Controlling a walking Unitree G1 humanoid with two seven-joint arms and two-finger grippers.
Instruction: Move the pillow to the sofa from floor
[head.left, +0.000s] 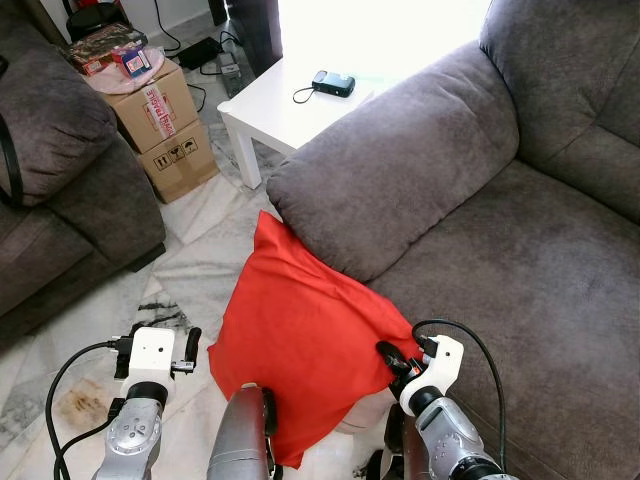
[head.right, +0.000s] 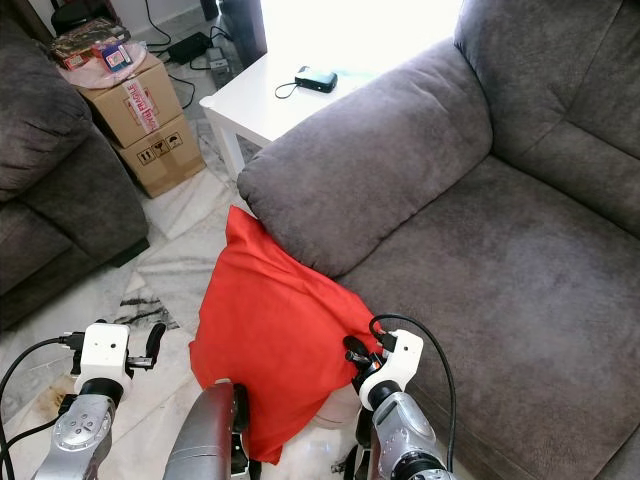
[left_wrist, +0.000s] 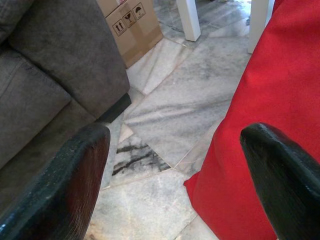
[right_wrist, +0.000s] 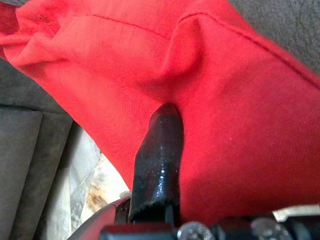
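Sofa (head.left: 520, 250): grey, occupied the frame from 12 to 5 o'clock; its padded arm ran from centre toward 1 o'clock. The seat was the judged destination.
Second sofa (head.left: 60, 190): grey, at 9 to 10 o'clock, not part of the task.
Floor (head.left: 190, 250): marble tile, from centre to 7 o'clock.
Pillow (head.left: 300, 340): red, at 6 o'clock, its top corner propped against the sofa arm, body hanging in front of the sofa base. Judged partly lifted; not yet on the seat.
Surface (head.left: 290, 95): white side table at 12 o'clock, carrying a small dark device (head.left: 333, 83).
Cardboard boxes (head.left: 165, 125): stacked at 11 o'clock.
Right gripper (head.left: 392, 358): at 5 o'clock, clamped on the pillow's right edge; the wrist view showed fabric bunched around one finger (right_wrist: 157, 160). This pinch was judged to carry the pillow.
Left gripper (left_wrist: 175, 175): at 7 o'clock, fingers spread wide, just beside the pillow's left edge, over the floor. Judged positioned to support that side.
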